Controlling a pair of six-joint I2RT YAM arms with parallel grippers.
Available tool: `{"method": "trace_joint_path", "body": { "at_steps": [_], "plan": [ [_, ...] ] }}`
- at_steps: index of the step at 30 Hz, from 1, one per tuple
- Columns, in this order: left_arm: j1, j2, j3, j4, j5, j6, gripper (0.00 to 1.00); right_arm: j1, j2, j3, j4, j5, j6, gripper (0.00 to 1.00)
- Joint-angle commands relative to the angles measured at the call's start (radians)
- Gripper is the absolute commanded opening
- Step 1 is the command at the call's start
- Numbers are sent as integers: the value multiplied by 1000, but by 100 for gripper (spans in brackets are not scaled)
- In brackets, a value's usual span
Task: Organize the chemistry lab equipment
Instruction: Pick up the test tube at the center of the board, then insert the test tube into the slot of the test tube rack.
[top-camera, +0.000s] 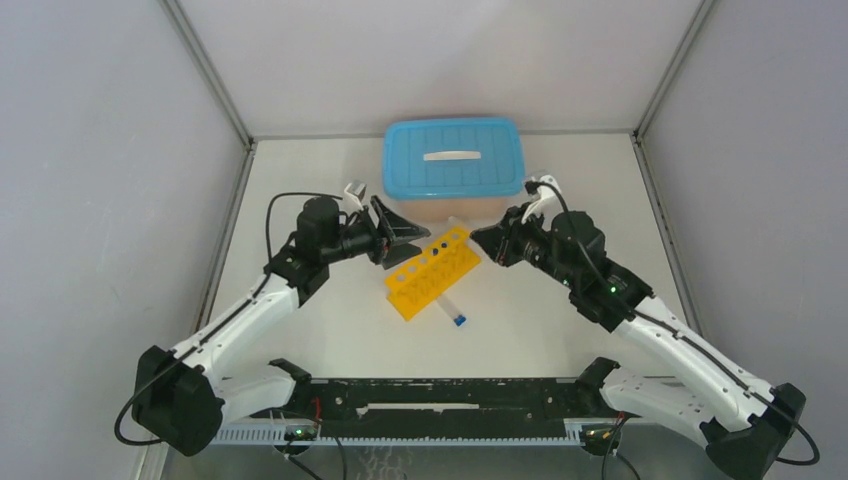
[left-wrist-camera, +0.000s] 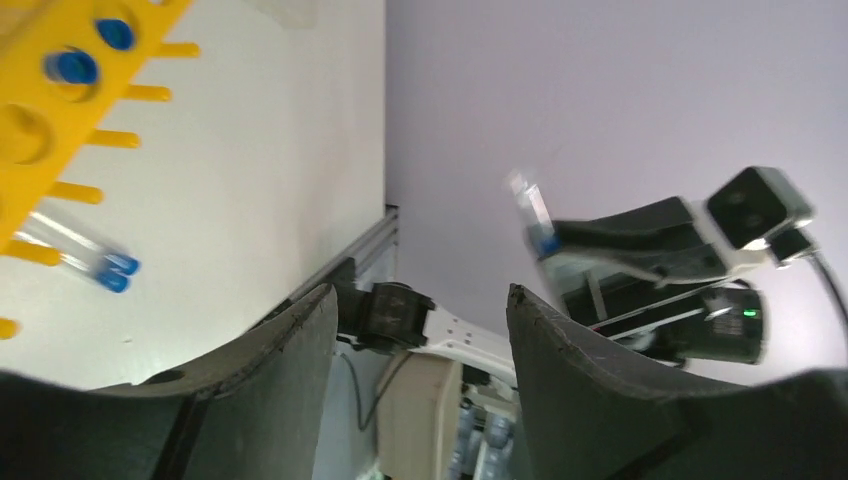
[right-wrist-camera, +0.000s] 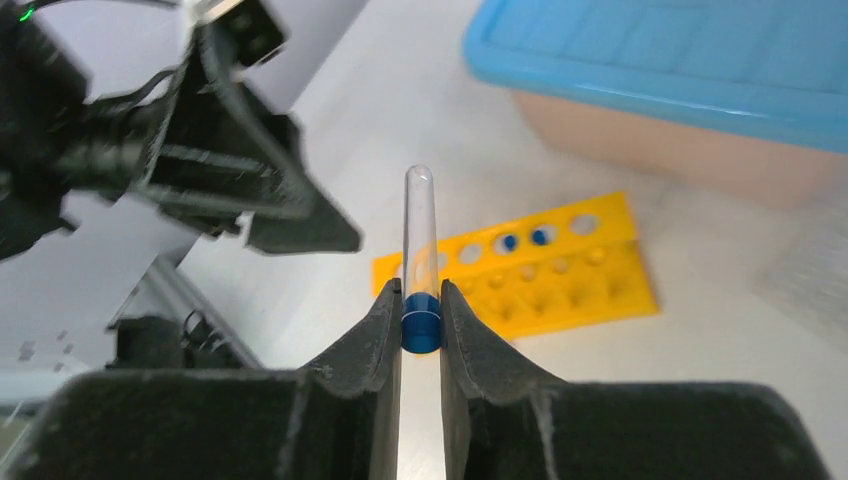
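Right wrist, tube (right-wrist-camera: 420, 230) pinched at cap, rack (right-wrist-camera: 560, 275) partly hidden behind

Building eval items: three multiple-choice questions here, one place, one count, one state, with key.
1. The loose tube lies: A) on the table by the yellow rack B) on top of the rack C) off the table.
2. Blue caps in rack holes: A) none B) two C) five.
3. The right fingers are: A) open, empty B) shut on the rack C) shut on a blue-capped tube.
Key: 1 A, top view shows it there; 2 B, two caps in holes; 3 C, they pinch its cap.
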Motion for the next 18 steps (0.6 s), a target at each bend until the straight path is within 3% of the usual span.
{"method": "trace_joint_path", "body": {
  "at_steps": [1,11,18],
  "plan": [
    [4,-52,62,-177,-93,180,67,-68,21,140,-234,174,-28,15],
    [4,-125,66,-360,-223,361,65,-333,238,411,-610,258,-43,15],
    [3,-163,65,-419,-277,418,64,-467,397,522,-729,248,-68,14]
  ]
}}
